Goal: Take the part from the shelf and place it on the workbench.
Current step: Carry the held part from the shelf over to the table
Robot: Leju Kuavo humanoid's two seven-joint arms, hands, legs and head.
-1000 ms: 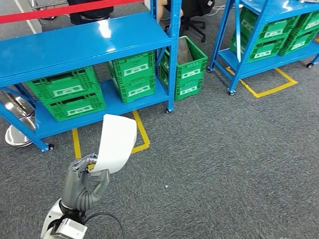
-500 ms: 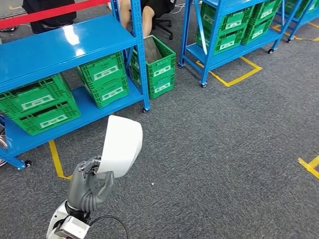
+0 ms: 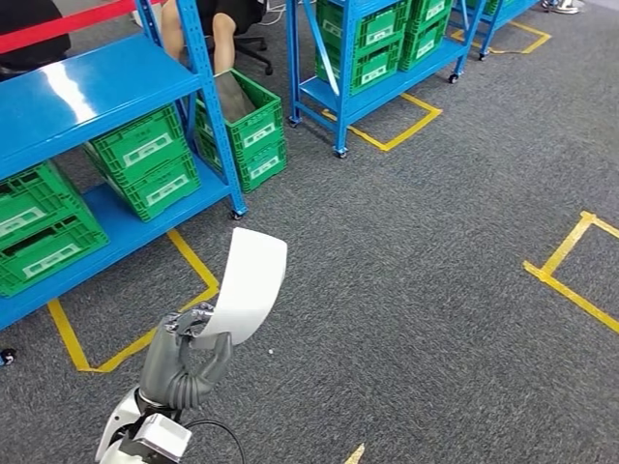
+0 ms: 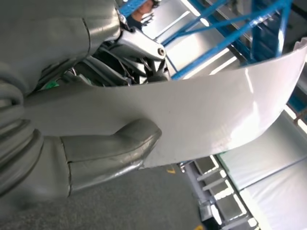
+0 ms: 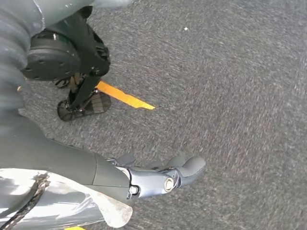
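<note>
Left hand (image 3: 183,362) grips our curved white part (image 3: 248,285) by its lower edge, clear of the blue shelf (image 3: 95,92). Our right hand (image 5: 159,179) hangs empty, fingers apart. We judge walking jolts could slip the smooth sheet loose.

Green crates (image 3: 150,164) on blue racks, yellow floor tape (image 3: 573,266), grey carpet (image 3: 409,290)

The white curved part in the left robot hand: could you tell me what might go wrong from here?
The left robot hand holds the white part by one end only, thumb pressed on it; most of it sticks out free, so it may slip or swing while walking. It could also catch a blue shelf nearby.
</note>
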